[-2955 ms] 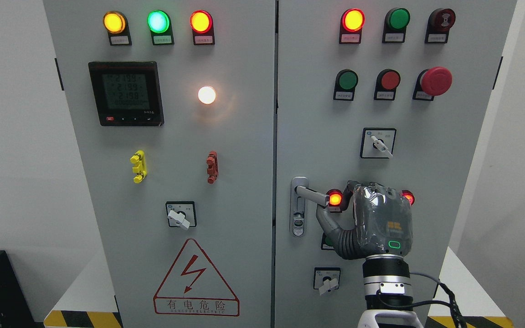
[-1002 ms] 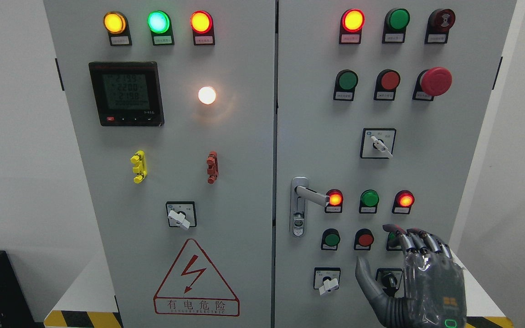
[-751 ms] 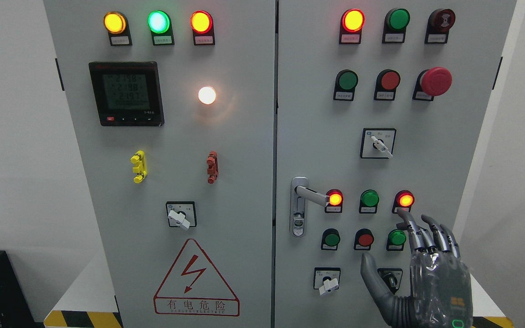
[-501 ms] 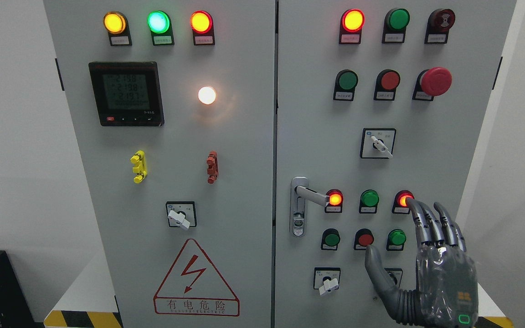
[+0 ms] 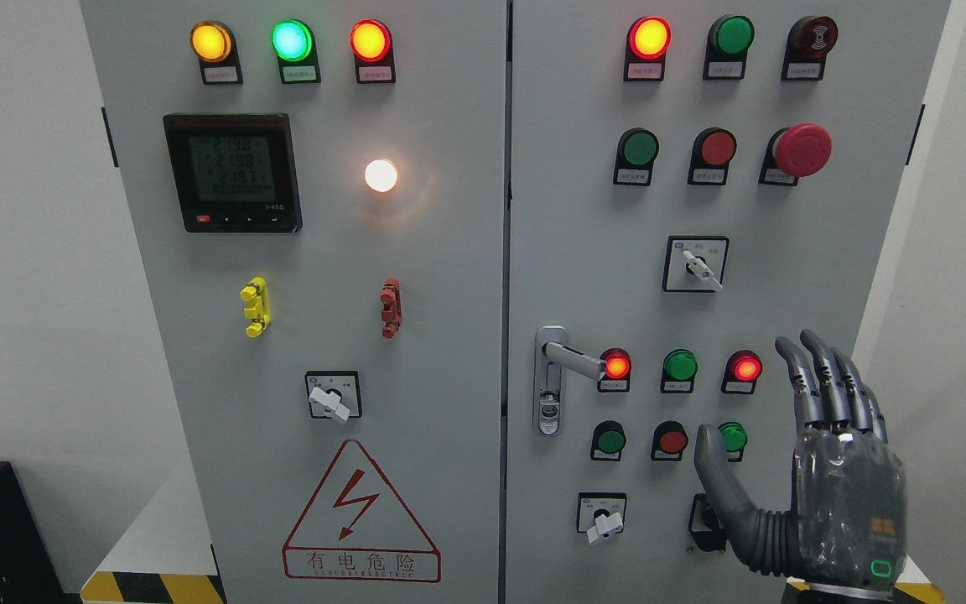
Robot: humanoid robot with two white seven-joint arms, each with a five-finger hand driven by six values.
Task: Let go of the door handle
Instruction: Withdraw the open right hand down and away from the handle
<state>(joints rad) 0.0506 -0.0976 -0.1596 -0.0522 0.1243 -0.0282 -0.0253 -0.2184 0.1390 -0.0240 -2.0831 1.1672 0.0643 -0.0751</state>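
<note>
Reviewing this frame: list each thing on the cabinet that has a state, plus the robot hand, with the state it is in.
door handle: free, lever pointing right
right hand: open, fingers straight, holding nothing
right door: closed
white lamp: lit
green lamp: lit
emergency stop button: cannot tell if pressed
meter: powered, showing digits

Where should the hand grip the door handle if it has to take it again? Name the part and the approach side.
Grip the free lever bar of the door handle, right of its backplate. It juts rightward, roughly horizontal, so wrap it from the front. The right hand, open at lower right, would likely move up and left.
</note>
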